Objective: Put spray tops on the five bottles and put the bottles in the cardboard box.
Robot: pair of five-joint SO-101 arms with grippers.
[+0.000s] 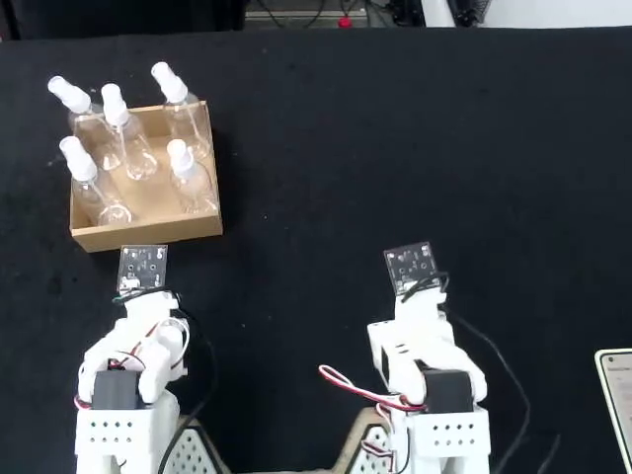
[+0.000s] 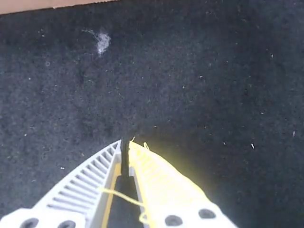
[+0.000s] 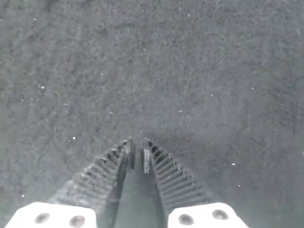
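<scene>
High view: black cloth (image 1: 415, 138), cardboard box (image 1: 148, 234), cables (image 1: 296, 17) behind.

Black felt-like tabletop (image 1: 395, 148), lint-flecked. Beyond the far edge: dark cables (image 1: 296, 12) and a pale surface (image 1: 553, 12), possibly floor.

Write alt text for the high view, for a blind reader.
Five clear bottles with white spray tops stand in a cardboard box on a black table. The white left arm and right arm sit folded at the near edge.
</scene>
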